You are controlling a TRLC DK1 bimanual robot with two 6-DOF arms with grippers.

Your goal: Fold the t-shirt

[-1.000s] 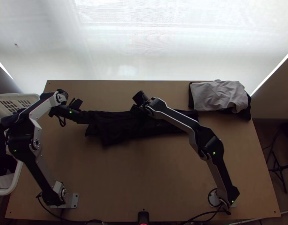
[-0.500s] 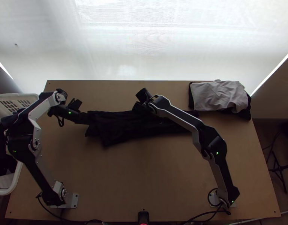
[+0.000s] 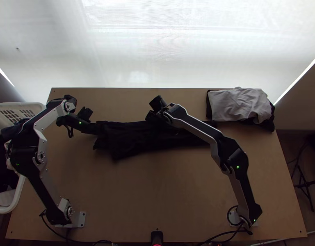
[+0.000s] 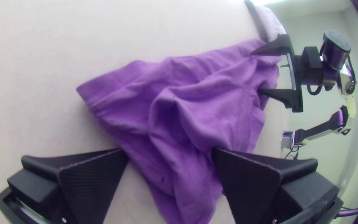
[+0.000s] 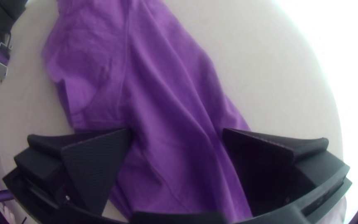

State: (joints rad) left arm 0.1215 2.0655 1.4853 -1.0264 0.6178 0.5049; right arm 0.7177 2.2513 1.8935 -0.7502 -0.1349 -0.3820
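The dark t-shirt [image 3: 133,139] lies bunched in a long strip across the table's far half; it looks purple in the left wrist view [image 4: 204,103] and the right wrist view [image 5: 158,103]. My left gripper [image 3: 96,128] is at the strip's left end; in its wrist view the left gripper [image 4: 170,151] stands open, cloth between its spread fingers. My right gripper [image 3: 151,118] is over the middle of the strip's far side. From its own wrist, the right gripper [image 5: 177,132] is open too, both fingers spread about the cloth.
A grey and black pile of cloth [image 3: 239,105] lies at the table's far right corner. A white basket [image 3: 19,192] holding dark cloth stands off the table's left edge. Bare wood of the table [image 3: 157,192] lies between the arm bases.
The right arm has shifted slightly right and toward the far edge, mostly in the first half second. The left arm's wrist has moved a little to the right. The t-shirt lies nearly as before.
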